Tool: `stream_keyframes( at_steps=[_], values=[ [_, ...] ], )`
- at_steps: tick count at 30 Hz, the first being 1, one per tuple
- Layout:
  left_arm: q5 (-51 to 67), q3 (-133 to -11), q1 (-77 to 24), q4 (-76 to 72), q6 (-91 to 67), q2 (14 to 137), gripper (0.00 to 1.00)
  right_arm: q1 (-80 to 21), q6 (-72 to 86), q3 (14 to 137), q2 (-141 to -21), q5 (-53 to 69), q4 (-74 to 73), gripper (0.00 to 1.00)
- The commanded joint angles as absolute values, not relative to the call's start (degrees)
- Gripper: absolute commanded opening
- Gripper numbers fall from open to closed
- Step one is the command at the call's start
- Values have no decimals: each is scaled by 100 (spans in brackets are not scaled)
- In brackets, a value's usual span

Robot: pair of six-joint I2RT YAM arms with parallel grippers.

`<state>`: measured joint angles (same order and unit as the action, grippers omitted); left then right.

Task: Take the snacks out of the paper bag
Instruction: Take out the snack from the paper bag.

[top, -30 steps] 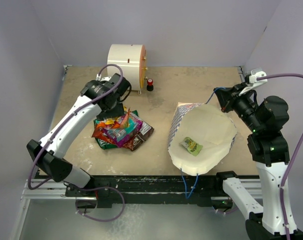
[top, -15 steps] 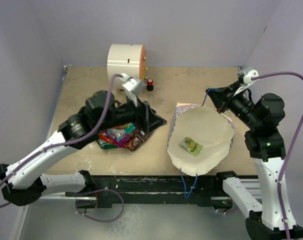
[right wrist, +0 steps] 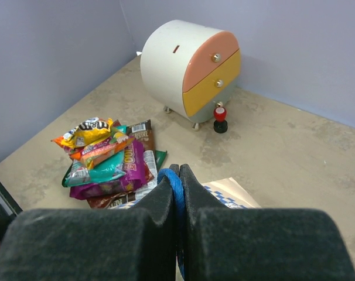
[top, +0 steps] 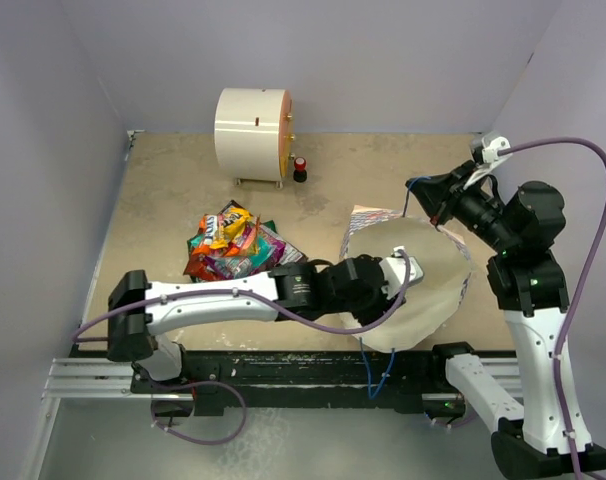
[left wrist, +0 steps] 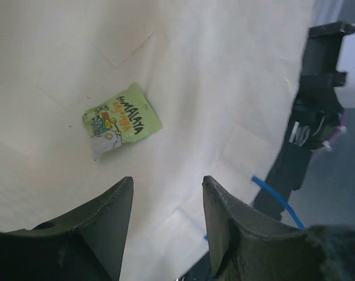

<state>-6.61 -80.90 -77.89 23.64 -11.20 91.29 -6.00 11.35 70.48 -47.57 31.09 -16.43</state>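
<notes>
The paper bag (top: pixel 435 300) lies on its side, mouth open toward the camera, with the checkered outside (top: pixel 358 225) at its left. My left gripper (top: pixel 399 278) reaches into the mouth, open and empty. In the left wrist view one green snack packet (left wrist: pixel 122 120) lies on the bag's white inner wall (left wrist: pixel 224 88), ahead of my open gripper (left wrist: pixel 166 196) and not touching it. My right gripper (top: pixel 423 196) is shut on the bag's blue cord handle (right wrist: pixel 176 186) and holds the rim up. A pile of snacks (top: pixel 231 250) lies on the table left of the bag and also shows in the right wrist view (right wrist: pixel 104 158).
A white cylindrical drum (top: pixel 253 122) with orange and yellow drawer fronts (right wrist: pixel 215 73) stands at the back. A small red and black item (top: pixel 300 168) stands beside it. The second blue handle (top: pixel 378 368) hangs over the front table edge.
My left arm has swung from the snack pile across to the right and lowered into the bag's mouth. The right gripper has stayed on the handle, shifted slightly to the left.
</notes>
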Motion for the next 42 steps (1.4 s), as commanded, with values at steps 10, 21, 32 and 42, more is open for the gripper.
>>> stream_keyframes(
  at_steps=[10,21,32,42],
  values=[
    [-2158,-8956,-7790,1700,-1141,11075,62,-598,1199,7458,-4716,3232,-1657,0],
    [-3080,-9788,-7711,2285,-1824,12308,99,-603,1198,7600,-4816,3345,-1799,0],
    [-2705,-10762,-7283,3577,-2842,13131,99,-603,1104,7649,-4825,3400,-1885,0],
    [-2121,-10847,-6948,3770,-3067,13415,99,-605,1106,7679,-4867,3400,-1825,0]
  ],
)
